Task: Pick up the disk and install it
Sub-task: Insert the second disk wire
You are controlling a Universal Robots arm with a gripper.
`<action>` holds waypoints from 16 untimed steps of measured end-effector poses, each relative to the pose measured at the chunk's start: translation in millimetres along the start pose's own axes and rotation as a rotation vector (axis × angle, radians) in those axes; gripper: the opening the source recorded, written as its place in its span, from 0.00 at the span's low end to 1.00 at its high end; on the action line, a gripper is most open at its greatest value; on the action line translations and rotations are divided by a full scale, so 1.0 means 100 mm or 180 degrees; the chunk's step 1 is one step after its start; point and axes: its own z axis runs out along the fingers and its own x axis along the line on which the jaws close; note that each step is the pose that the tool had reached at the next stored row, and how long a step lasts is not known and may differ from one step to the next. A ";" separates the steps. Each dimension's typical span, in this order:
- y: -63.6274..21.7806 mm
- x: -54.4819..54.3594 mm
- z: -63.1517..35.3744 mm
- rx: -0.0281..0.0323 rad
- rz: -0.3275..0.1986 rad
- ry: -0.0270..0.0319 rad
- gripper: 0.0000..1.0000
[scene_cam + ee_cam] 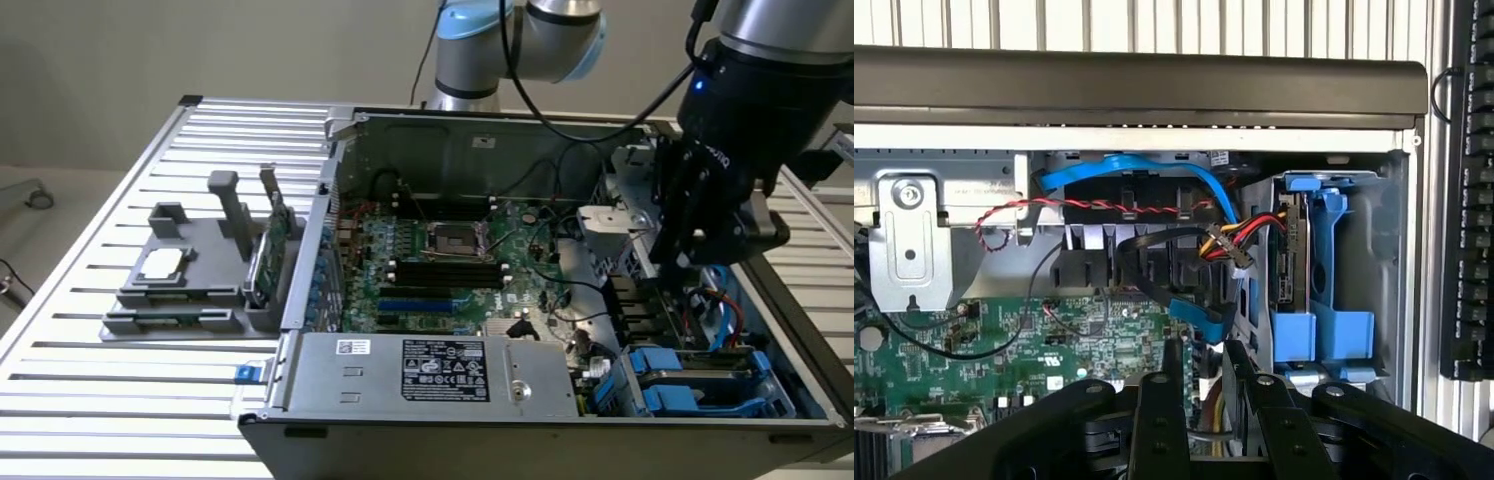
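The disk (pixel 1292 255) stands on edge in its bright blue carrier (pixel 1324 335) inside the drive bay at the corner of the open computer case. In the exterior view that blue carrier (pixel 694 385) lies in the case's near corner on the exterior view's right. My gripper (pixel 697 245) hangs above the case's side on the exterior view's right, over the cables and a short way back from the bay. Its black fingers (pixel 1159 420) stand apart, and my gripper (pixel 1209 415) has only cables and the board showing in the gap between its fingers.
Blue flat cables (pixel 1124 172) and a red-yellow power lead (pixel 1239 232) cross the space before the bay. The green motherboard (pixel 441 270) fills the case floor, and a labelled silver power supply (pixel 441 372) sits at the front. A grey fixture (pixel 200 275) with a chip and a green card stands on the slatted table (pixel 107 390).
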 end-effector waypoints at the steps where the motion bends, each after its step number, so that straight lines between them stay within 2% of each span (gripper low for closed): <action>1: 0.000 0.01 -0.001 -0.0004 0.0000 -0.0014 0.30; 9: 0.011 0.07 -0.011 -0.0018 -0.0004 -0.0131 0.30; 13: 0.023 0.08 -0.012 -0.0024 -0.0006 -0.0181 0.30; 16: 0.029 0.09 -0.013 -0.0030 -0.0006 -0.0208 0.30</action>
